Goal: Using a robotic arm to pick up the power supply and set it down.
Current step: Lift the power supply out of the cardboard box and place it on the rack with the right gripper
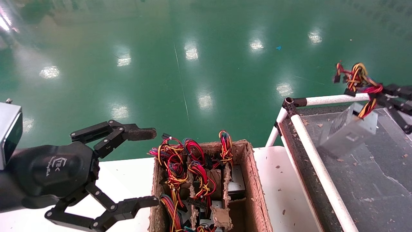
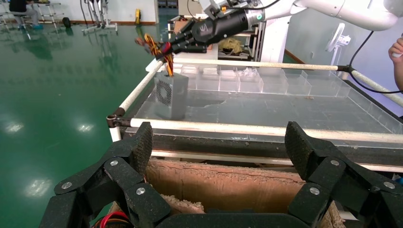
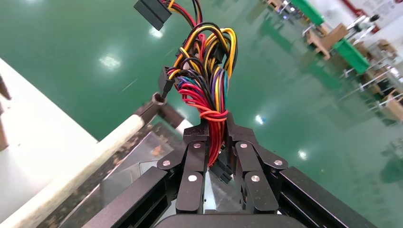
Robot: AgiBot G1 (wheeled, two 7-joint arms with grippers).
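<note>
The power supply point(image 1: 346, 130), a silver-grey metal box with a vent grille, hangs tilted by its red, yellow and orange wire bundle point(image 1: 359, 79) over a corner of the framed work surface point(image 1: 370, 180). My right gripper point(image 1: 375, 93) is shut on that bundle just above the box. The right wrist view shows the fingers point(image 3: 195, 161) clamped on the wires point(image 3: 209, 95). From the left wrist view the box point(image 2: 170, 95) looks down at the clear surface; contact cannot be told. My left gripper point(image 1: 152, 167) stands open and empty beside the cardboard box.
A brown cardboard box point(image 1: 254, 180) with dividers holds more wired units on the white table point(image 1: 128, 174). White pipe rails point(image 1: 318, 167) frame the work surface. Clear compartments point(image 2: 247, 78) line its far side. Green floor lies beyond. A person's hand point(image 2: 397, 52) shows at the edge.
</note>
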